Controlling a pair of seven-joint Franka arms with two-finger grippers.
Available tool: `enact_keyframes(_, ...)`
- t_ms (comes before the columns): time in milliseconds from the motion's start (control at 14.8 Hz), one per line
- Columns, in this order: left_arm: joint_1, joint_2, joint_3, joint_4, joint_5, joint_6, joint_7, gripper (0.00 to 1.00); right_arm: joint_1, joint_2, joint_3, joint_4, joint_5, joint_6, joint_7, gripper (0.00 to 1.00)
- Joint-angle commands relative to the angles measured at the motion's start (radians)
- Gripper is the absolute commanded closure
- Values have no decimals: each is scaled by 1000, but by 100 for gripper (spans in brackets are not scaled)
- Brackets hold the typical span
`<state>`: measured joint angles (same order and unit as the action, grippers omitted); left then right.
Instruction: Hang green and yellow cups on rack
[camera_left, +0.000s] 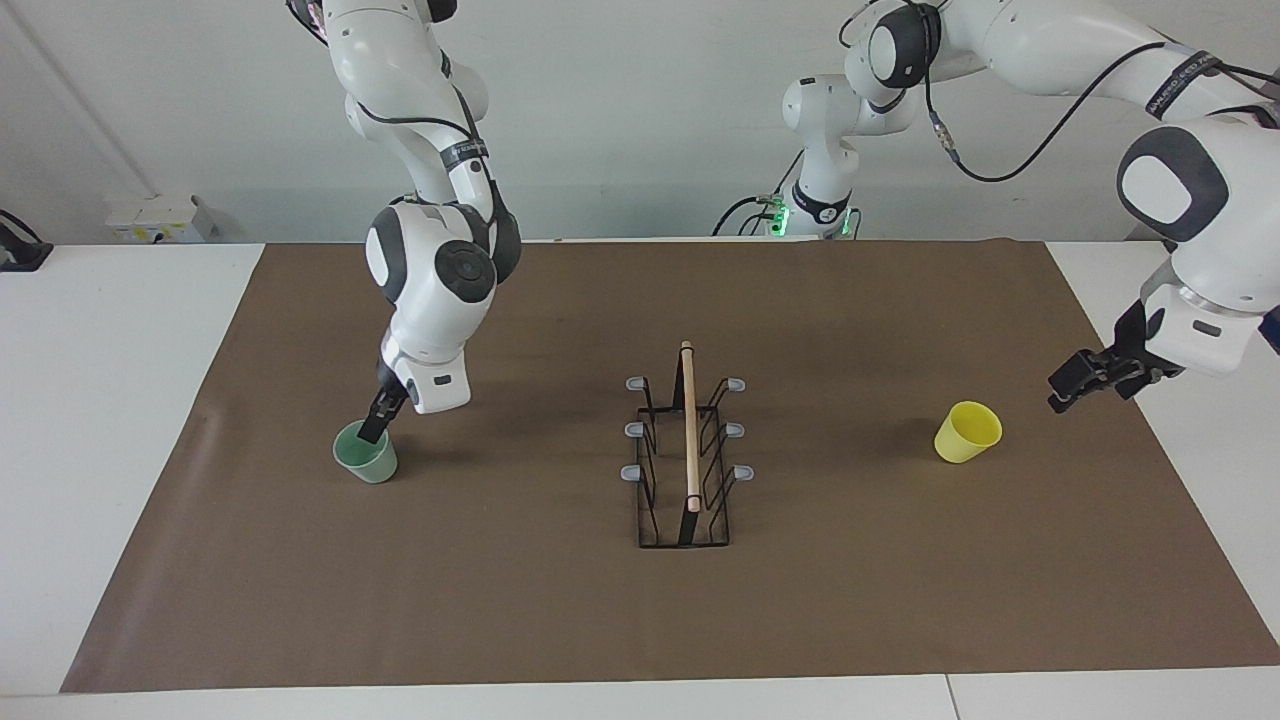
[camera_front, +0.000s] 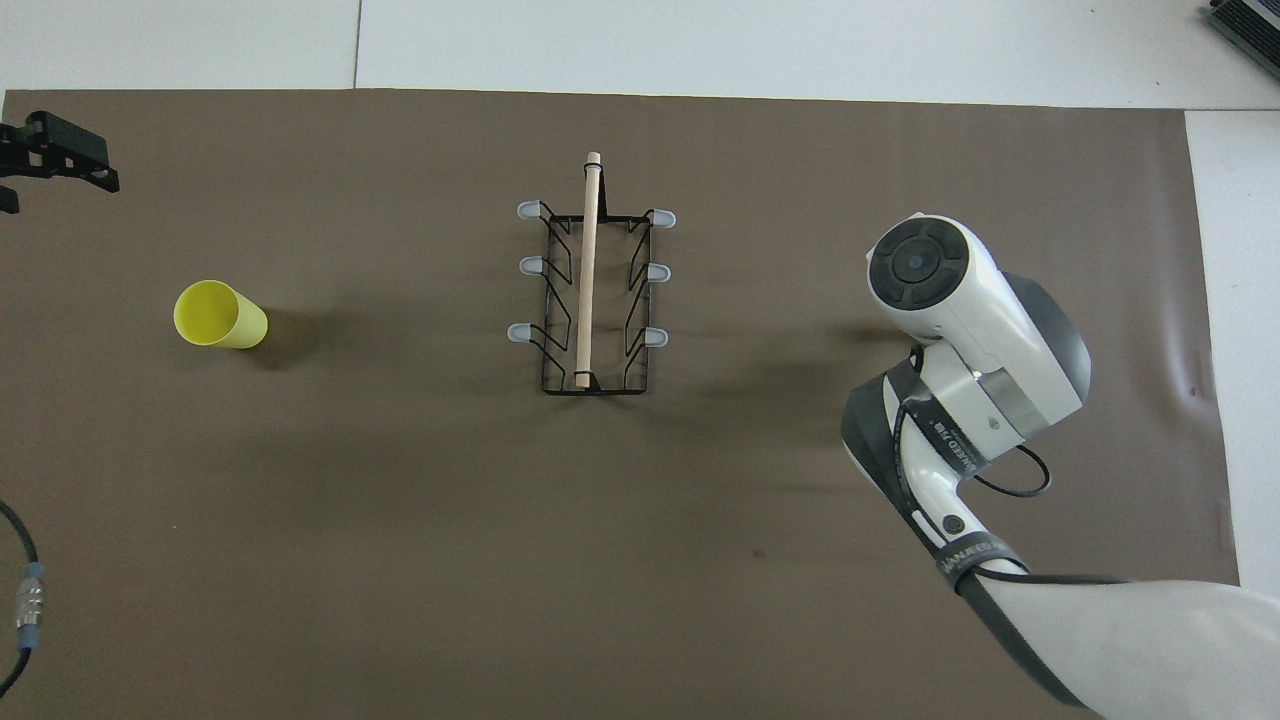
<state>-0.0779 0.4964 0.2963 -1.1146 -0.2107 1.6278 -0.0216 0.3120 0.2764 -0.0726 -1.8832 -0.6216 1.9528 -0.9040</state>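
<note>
Brown mat (camera_left: 560, 620) covers most of the white desk (camera_left: 110, 400). Black wire rack (camera_left: 686, 470) with a wooden rod on top stands near the mat's middle, its six grey-tipped prongs all bare. Green cup (camera_left: 366, 455) stands upright on the mat toward the right arm's end of the desk, about level with the rack; in the overhead view the arm hides it. Right gripper (camera_left: 378, 418) is down at this cup, one dark finger reaching into its mouth at the rim; fingers stand apart, no grip closed on the cup. Yellow cup (camera_left: 967, 432) stands upright toward the left arm's end, close to that end's mat edge, mouth up. Left gripper (camera_left: 1092, 377) hangs high over the mat edge just beside the yellow cup, apart from it, fingers spread wide and holding nothing. Neither cup is on the rack.
</note>
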Motion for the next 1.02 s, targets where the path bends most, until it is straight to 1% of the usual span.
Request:
enact_keyframes(0,13,39,101,32,-168,-15,-73,0,5,-10,2,-51,-104,28,-163,0)
enact_keyframes(68,7,47,134,26,-214,-19,-174,0,18,-5,1,-54,-139,28,-171,0)
enact_keyframes(136,16,45,141,3,-278,-20,-267,0,21,1,1,-53,-171,28,-174,0)
enact_keyframes(203,23,44,150,-19,-327,-22,-311,0,21,10,2,-47,-214,29,-190,0)
enact_keyframes(407,29,21,176,-131,-368,-39,-423,0,38,82,1,-19,-265,31,-190,0)
enact_keyframes(475,32,10,176,-172,-374,-45,-457,0,32,93,1,-19,-288,29,-191,0)
enact_keyframes(610,32,-2,178,-221,-392,-81,-509,0,39,110,1,-20,-312,15,-196,0)
enact_keyframes(678,32,-19,188,-261,-410,-77,-544,0,42,115,1,-20,-340,14,-194,0)
enact_keyframes(746,33,-30,202,-293,-459,-71,-588,0,38,119,1,-20,-345,18,-191,0)
enact_keyframes(949,62,0,219,-339,-581,-59,-705,0,36,135,1,-22,-354,29,-165,0)
